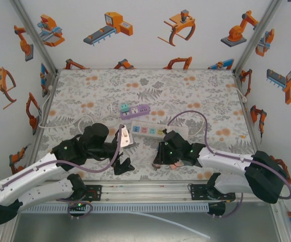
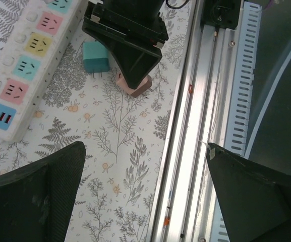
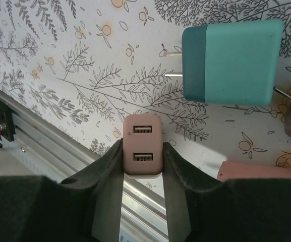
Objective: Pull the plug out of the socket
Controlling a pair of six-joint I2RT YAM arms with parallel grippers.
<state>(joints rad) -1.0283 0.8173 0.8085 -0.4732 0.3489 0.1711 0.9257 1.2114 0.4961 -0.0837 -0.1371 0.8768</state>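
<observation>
Now clamps the small pink plastic plug (image 3: 142,151) in the right gripper (image 3: 142,147), low over the flowery mat (image 2: 115,131), free of the long white socket strip (image 1: 153,130) beyond it, left gripper (image 2: 145,147) spread apart.

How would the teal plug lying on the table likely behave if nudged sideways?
The teal plug looks boxy and flat-sided, so it would probably slide, not roll. Plastic-looking, it is likely light. Its thin prongs might snag.

The left arm (image 1: 32,176) and right arm (image 1: 226,161) are white-shelled with black joints and lilac cable (image 1: 188,112). The right gripper (image 3: 142,151) is black.
</observation>
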